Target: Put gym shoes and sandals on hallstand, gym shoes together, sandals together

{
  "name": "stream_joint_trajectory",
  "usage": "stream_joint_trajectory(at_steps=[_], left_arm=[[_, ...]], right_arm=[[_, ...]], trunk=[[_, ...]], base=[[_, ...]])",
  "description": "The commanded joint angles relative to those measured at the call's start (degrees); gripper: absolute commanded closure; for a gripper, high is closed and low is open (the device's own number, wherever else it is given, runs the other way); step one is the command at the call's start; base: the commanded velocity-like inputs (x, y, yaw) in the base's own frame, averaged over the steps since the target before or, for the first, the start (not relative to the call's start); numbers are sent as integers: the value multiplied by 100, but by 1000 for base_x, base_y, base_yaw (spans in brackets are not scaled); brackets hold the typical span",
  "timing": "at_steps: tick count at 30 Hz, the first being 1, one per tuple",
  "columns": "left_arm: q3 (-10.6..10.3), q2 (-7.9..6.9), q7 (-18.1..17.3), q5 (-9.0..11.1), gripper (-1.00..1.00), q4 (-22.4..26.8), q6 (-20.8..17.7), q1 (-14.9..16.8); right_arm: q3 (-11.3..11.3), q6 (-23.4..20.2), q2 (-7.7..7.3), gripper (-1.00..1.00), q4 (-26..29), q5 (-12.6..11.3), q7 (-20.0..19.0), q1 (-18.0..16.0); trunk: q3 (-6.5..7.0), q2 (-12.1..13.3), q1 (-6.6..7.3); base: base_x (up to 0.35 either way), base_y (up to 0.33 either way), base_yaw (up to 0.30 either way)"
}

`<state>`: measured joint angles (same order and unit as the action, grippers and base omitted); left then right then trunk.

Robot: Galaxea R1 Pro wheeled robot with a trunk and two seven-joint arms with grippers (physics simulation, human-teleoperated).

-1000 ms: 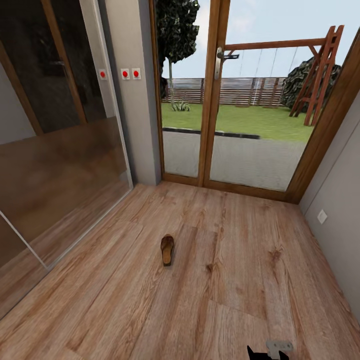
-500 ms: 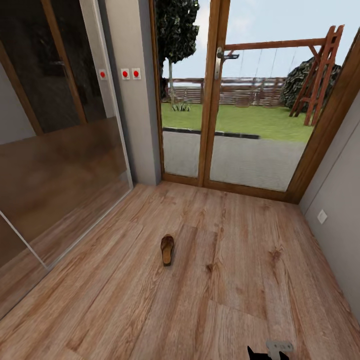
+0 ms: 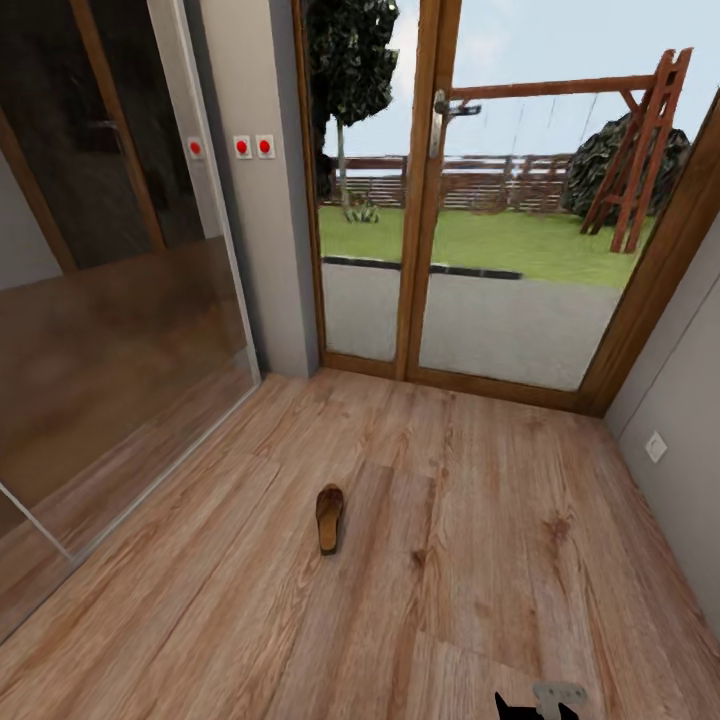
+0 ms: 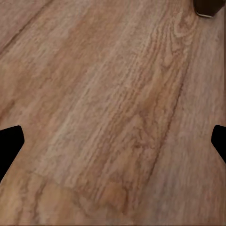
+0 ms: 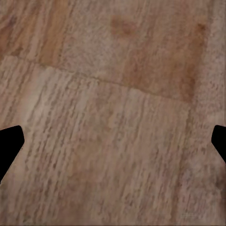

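One brown leather sandal (image 3: 329, 518) lies alone on the wood-plank corridor floor (image 3: 480, 560), about the middle of the head view, its length pointing away from me. The gym shoes, the other sandal and the hallstand are out of view. My left gripper (image 4: 113, 146) is open over bare planks, nothing between its fingers. My right gripper (image 5: 113, 146) is open too, above bare floor. A black and grey piece of the right arm (image 3: 545, 700) pokes in at the head view's lower edge, well right of the sandal.
A mirrored sliding-door wardrobe (image 3: 110, 330) runs along the left. Glazed wooden doors (image 3: 470, 200) close the corridor ahead, with a garden behind. A grey wall with a socket (image 3: 656, 446) bounds the right. A dark corner of something (image 4: 209, 5) touches the left wrist view's edge.
The whole head view has shifted slightly, so the camera has moved. The sandal lies on the same planks. The arm piece at the lower edge stays put.
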<state>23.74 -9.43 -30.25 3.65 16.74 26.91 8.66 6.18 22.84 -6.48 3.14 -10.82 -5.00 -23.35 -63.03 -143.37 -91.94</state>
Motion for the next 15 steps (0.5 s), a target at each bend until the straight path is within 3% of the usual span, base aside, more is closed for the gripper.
stream_joint_trajectory(at_steps=[1,15], left_arm=[[23,4,-55,35,-100,-8,24,4],[-11,24,-40,-4,-100,-13,147,4]], right_arm=[[44,19,-2,-100,-6,-61,-26,-3],[50,11,-2,-100,-4,-56,-27,-3]], trunk=[[-5,-2,-2],[-5,-2,-2]], base=[[281,-98,0],[289,-107,-9]])
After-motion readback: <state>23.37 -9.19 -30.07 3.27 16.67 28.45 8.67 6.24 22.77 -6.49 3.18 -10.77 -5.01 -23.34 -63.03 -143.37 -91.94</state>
